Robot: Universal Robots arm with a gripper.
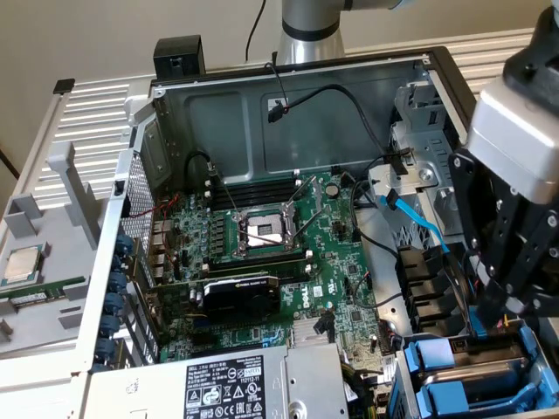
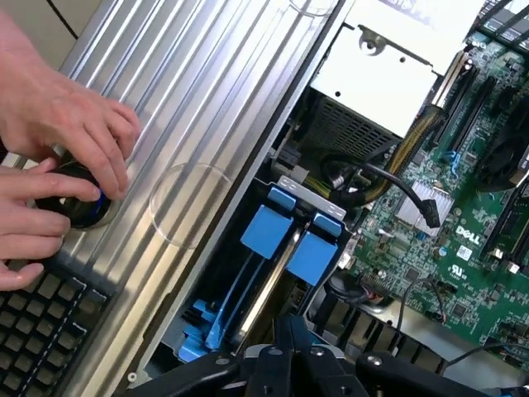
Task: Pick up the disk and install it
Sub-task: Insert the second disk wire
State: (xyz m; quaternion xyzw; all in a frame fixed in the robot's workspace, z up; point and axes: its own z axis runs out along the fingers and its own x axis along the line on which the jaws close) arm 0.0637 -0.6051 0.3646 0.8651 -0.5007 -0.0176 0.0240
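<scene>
Two blue-framed drive carriers [image 1: 437,358] [image 1: 432,403] stand edge-up side by side in the drive bay at the case's corner, on the exterior view's lower right. One of them is the disk, but I cannot tell which. In the wrist view their blue tabs [image 2: 269,231] [image 2: 312,258] sit next to each other with a thin silver edge between them. My gripper [image 1: 493,316] [image 2: 289,335] hangs just above these carriers. Its black fingers are shut together and nothing shows between them.
The open case holds the motherboard [image 1: 262,262] with an open CPU socket [image 1: 262,231], a labelled power supply [image 1: 227,388] and a blue cable [image 1: 419,223]. A small CPU chip [image 1: 22,264] lies outside the case. A person's hands [image 2: 58,157] rest on a black knob beside a keyboard [image 2: 33,327].
</scene>
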